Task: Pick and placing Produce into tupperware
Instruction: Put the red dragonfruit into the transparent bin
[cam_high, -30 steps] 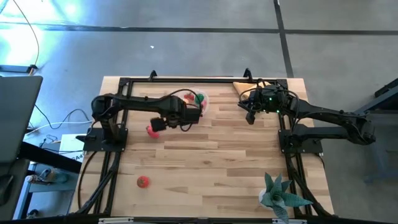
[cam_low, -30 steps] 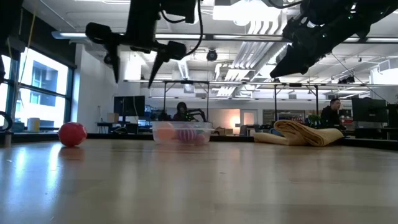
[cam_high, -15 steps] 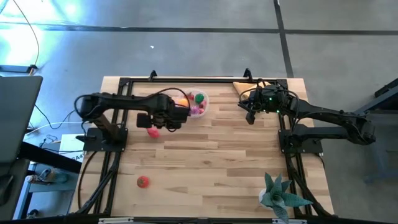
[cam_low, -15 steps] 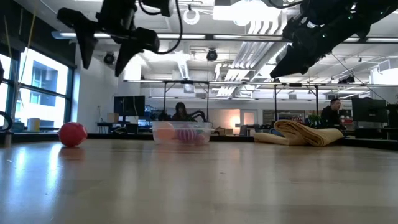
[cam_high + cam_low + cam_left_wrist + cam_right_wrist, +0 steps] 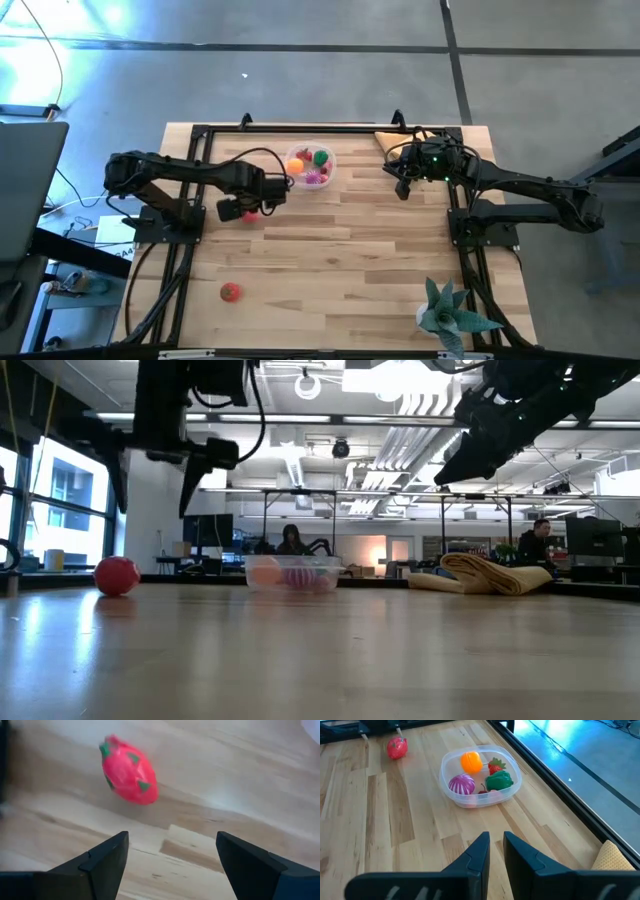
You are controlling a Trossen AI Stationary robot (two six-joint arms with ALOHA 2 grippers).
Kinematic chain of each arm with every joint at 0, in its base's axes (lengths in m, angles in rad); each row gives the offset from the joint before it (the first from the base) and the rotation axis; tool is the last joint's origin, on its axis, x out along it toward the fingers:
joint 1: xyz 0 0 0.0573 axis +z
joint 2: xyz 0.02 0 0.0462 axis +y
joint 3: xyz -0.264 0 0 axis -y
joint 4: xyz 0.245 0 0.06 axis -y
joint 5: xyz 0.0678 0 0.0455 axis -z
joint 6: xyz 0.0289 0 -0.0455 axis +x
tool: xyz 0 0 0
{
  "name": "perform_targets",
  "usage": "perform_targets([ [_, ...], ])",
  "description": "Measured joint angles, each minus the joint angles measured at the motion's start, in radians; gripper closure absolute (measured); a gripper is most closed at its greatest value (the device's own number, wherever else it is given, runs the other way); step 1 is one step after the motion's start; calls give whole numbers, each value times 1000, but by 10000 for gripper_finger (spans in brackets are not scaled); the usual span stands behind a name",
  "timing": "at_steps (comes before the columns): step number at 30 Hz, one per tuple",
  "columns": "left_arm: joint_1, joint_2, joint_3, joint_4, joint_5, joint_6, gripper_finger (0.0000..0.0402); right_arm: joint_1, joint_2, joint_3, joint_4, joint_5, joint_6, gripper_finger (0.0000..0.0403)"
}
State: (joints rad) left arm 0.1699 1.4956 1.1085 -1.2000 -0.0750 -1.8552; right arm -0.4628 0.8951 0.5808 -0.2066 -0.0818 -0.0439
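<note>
Wooden counter (image 5: 340,250), broad bare area at centre and front.
Left end effector (image 5: 247,210), fingers apart, hovers over pink produce (image 5: 129,770) beside tupperware (image 5: 310,166); right end effector (image 5: 401,186), fingers together, waits near the far edge.

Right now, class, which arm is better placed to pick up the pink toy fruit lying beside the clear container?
Left. Its open gripper hovers right at the pink, green-flecked toy fruit; the right gripper is shut, far across the table.
</note>
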Motion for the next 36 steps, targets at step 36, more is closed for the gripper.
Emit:
perform_targets([
  [36,169,0,-237,141,87,-173,112,0,0,0,0,0,0,359],
])
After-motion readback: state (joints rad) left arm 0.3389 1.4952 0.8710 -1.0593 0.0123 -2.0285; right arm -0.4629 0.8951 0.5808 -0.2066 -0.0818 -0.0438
